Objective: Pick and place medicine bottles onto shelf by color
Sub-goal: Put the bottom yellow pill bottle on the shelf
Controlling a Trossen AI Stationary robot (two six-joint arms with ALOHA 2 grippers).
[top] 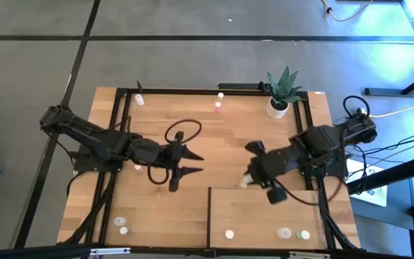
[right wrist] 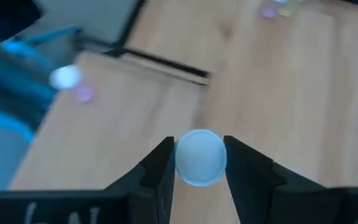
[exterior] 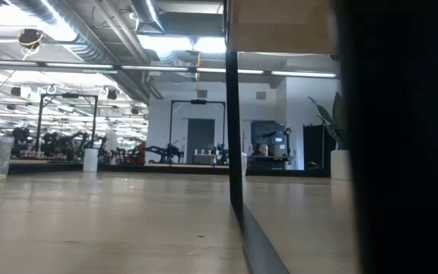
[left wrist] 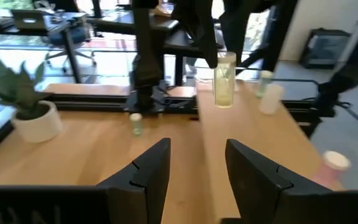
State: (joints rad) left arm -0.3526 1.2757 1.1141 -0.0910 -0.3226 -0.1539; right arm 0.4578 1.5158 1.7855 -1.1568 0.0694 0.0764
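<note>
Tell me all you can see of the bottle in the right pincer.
The bottle sits between the right pincer's two dark fingers, which press its sides. Seen from above in the wrist view, it shows a round whitish cap. In the left wrist view it hangs upright above the shelf, with a clear, pale yellow body. The high view shows it as a small pale spot at the shelf's edge.

I find almost nothing here that I can read. On my right gripper (right wrist: pixel 199 180), along the dark body below the fingers, there are a few pale marks that could be letters or digits, but they are cut off and I cannot make them out.
</note>
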